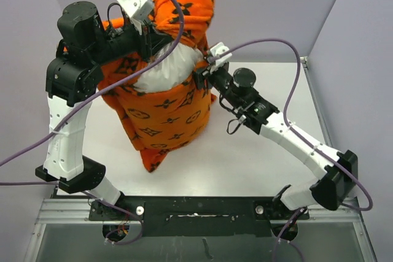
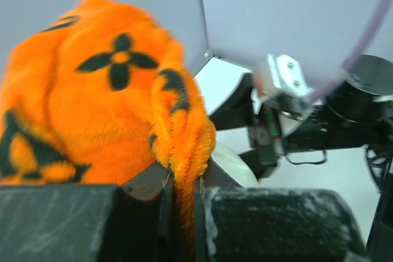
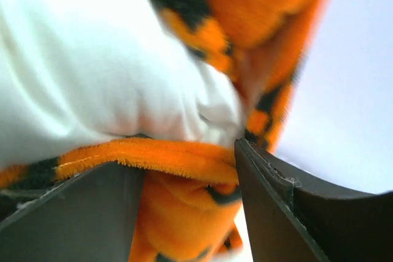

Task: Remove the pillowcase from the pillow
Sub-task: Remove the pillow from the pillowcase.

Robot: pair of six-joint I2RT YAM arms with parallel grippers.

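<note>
The bright-orange pillowcase (image 1: 169, 115) with black motifs stands upright on the table, its upper part pulled up behind. The white pillow (image 1: 166, 72) bulges out of a gap in the middle. My left gripper (image 1: 147, 30) is raised at the top and shut on a bunched fold of the pillowcase (image 2: 92, 108), pinched tight between the fingers of that gripper (image 2: 183, 194). My right gripper (image 1: 200, 78) reaches in from the right at the pillow's edge. Its jaws (image 3: 187, 164) stand apart, with the pillowcase hem (image 3: 178, 207) between them and the pillow (image 3: 92, 72) just above.
Grey walls (image 1: 264, 4) close in the back and sides of the white table (image 1: 258, 164). The right arm (image 2: 288, 121) sits close beside the left gripper. The mounting rail (image 1: 196, 213) runs along the near edge.
</note>
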